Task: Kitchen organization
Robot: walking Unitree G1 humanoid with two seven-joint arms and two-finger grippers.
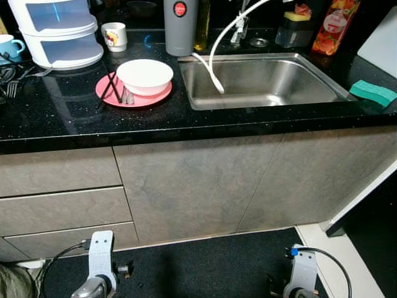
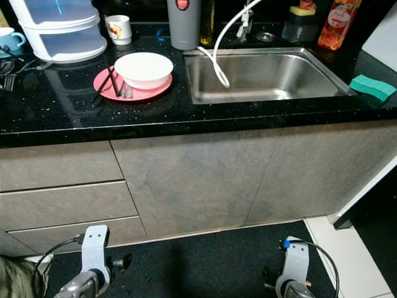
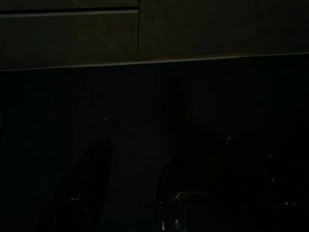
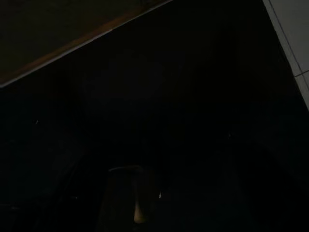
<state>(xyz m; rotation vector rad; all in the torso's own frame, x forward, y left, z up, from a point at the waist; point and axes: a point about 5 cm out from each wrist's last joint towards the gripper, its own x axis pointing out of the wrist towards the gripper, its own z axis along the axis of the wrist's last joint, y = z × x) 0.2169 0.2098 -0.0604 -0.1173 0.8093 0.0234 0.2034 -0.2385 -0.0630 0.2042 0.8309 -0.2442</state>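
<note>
both arms hung idle near the dark floor mat below the cabinet, and whether the left gripper (image 3: 140, 188) or the right gripper (image 4: 130, 203) was open or closed could not be told from the dark wrist views. the white bowl (image 1: 144, 76) sat on the pink plate (image 1: 133, 93) with chopsticks (image 1: 113, 87) lying beside it, on the black counter (image 1: 186, 118) just left of the sink (image 1: 263, 81). risk, as judged: a reach for the bowl could tip it off the plate or roll the chopsticks, and the white hose (image 1: 214, 68) draped into the sink could snag an arm.

On the bench (image 1: 74, 124), a bowl (image 1: 144, 76) is sitting on a plate (image 1: 133, 93), left of the sink (image 1: 260, 81); a sponge (image 1: 372, 93) is lying right of it.
</note>
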